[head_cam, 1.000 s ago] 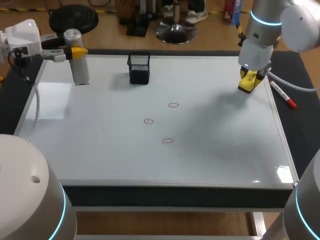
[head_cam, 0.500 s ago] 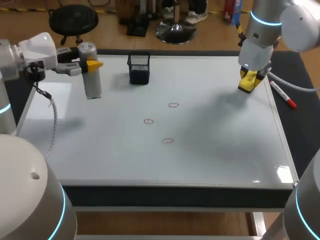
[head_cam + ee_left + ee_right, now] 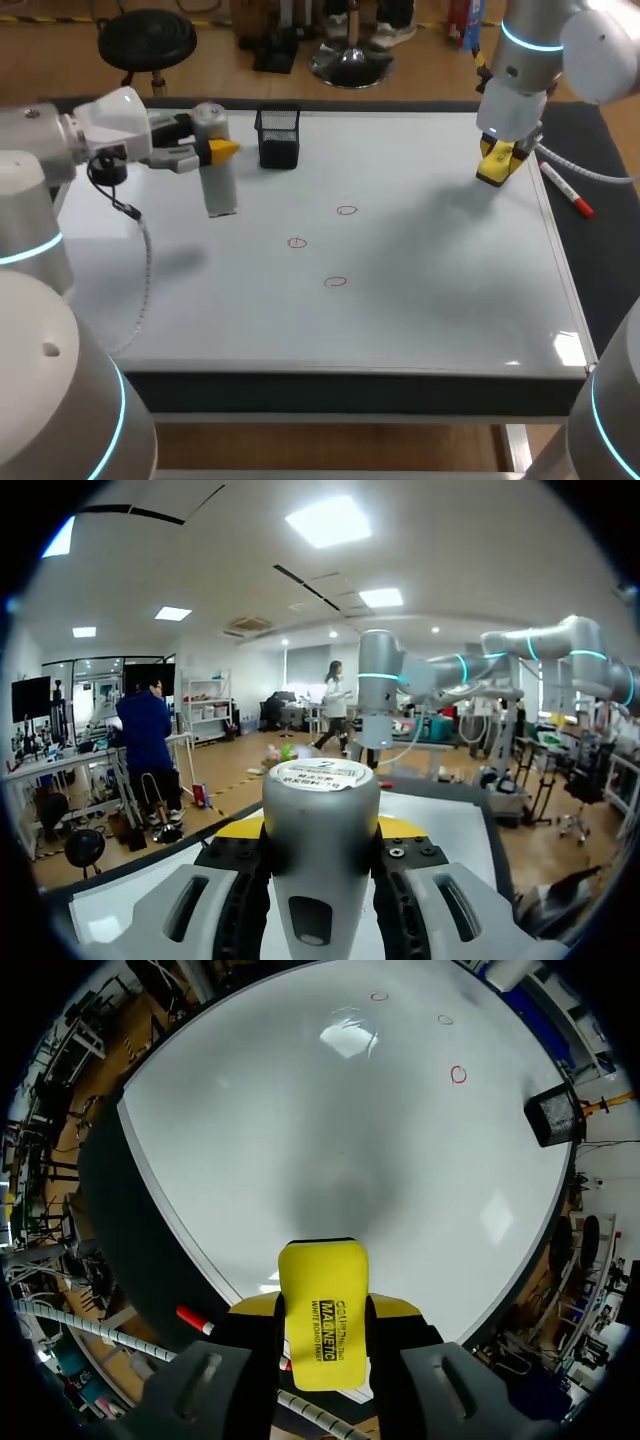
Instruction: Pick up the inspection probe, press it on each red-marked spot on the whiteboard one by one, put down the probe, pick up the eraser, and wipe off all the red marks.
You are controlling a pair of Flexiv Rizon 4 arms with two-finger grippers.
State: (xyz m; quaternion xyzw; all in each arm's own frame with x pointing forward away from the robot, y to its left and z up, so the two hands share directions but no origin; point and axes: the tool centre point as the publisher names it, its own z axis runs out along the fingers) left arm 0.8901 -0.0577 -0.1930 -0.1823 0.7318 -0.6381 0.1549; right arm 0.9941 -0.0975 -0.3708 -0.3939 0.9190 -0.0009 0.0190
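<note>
My left gripper [image 3: 212, 152] is shut on the grey cylindrical probe [image 3: 216, 165], held upright over the whiteboard's [image 3: 200, 300] far left part; in the left wrist view the probe [image 3: 320, 830] fills the space between the fingers. Three red circles lie mid-board: one [image 3: 346, 210] farthest, one [image 3: 296, 242] to its left, one [image 3: 335, 282] nearest. My right gripper [image 3: 497, 165] is shut on the yellow eraser [image 3: 494, 167] at the board's far right edge; the eraser [image 3: 322, 1312] shows between the fingers in the right wrist view, with the red circles [image 3: 458, 1074] far ahead.
A black mesh pen cup [image 3: 278, 137] stands at the board's far edge, just right of the probe. A red marker [image 3: 567, 190] lies off the board's right edge on the dark table. The pen cup [image 3: 556, 1114] shows in the right wrist view too.
My left arm has carried the probe rightward and slightly nearer, from the far left corner toward the pen cup. The right arm with the eraser has stayed still.
</note>
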